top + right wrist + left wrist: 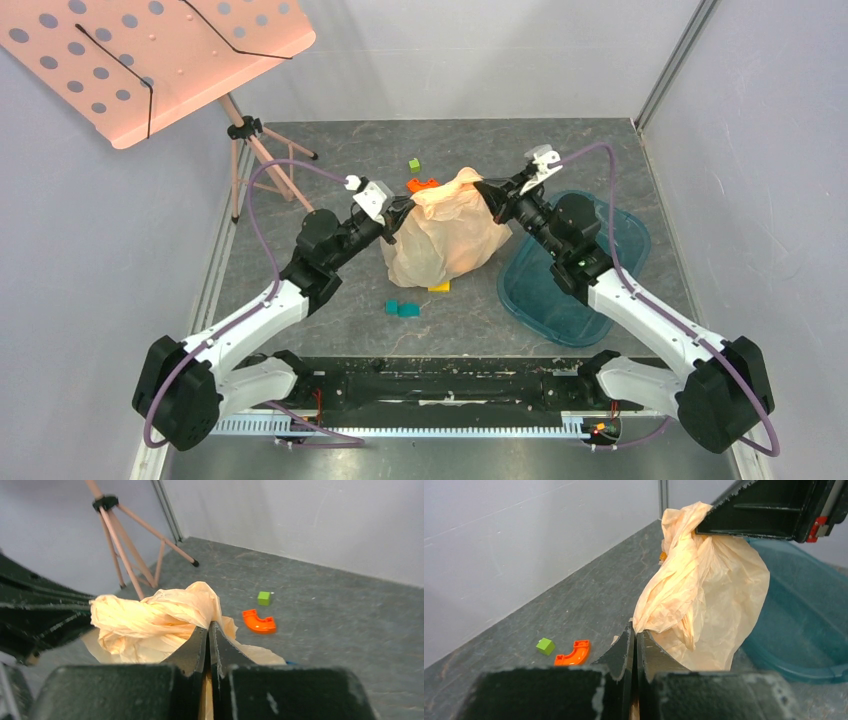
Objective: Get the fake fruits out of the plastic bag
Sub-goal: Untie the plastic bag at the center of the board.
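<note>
The pale peach plastic bag [447,232] stands bunched at the table's middle, stretched between both grippers. My left gripper [398,212] is shut on the bag's left edge; in the left wrist view the film [704,600] runs into the closed jaws of the left gripper [634,630]. My right gripper [490,196] is shut on the bag's upper right edge; in the right wrist view the crumpled bag [150,620] is pinched at the tips of the right gripper [208,628]. The fake fruits are hidden; none shows in any view.
A teal transparent tray [622,240] lies right of the bag. An orange curved piece [422,184] and a green block [413,164] lie behind the bag; teal blocks [402,309] and a yellow piece [439,287] in front. A music stand tripod [255,150] stands at back left.
</note>
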Tool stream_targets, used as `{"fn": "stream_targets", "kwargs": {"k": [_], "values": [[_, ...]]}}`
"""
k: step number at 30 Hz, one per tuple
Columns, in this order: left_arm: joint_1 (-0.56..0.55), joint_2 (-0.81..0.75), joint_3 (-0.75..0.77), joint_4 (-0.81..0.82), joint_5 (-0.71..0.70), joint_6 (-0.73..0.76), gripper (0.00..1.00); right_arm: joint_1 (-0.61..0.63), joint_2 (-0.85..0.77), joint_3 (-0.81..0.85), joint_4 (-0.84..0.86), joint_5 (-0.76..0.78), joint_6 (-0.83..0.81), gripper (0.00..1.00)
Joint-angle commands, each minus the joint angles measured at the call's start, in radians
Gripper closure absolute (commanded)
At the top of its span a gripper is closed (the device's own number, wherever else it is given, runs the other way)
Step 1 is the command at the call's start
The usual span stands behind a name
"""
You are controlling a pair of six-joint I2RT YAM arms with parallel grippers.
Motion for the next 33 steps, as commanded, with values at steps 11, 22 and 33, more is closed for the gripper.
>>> {"fn": "stream_targets", "kwargs": {"k": [11,22,33], "values": [[0.024,-0.03,-0.173,0.366,-0.146,-0.253,0.98,-0.016,-0.083,-0.245,0.308,0.316,0.532,1.0],[0.025,-0.029,-0.214,0.428,-0.124,-0.254,0.98,-0.015,-0.131,-0.288,0.345,0.288,0.378,0.89],[0.026,-0.028,-0.16,0.369,0.01,-0.159,0.98,-0.015,-0.142,-0.161,0.273,-0.006,-0.22,0.22]]}}
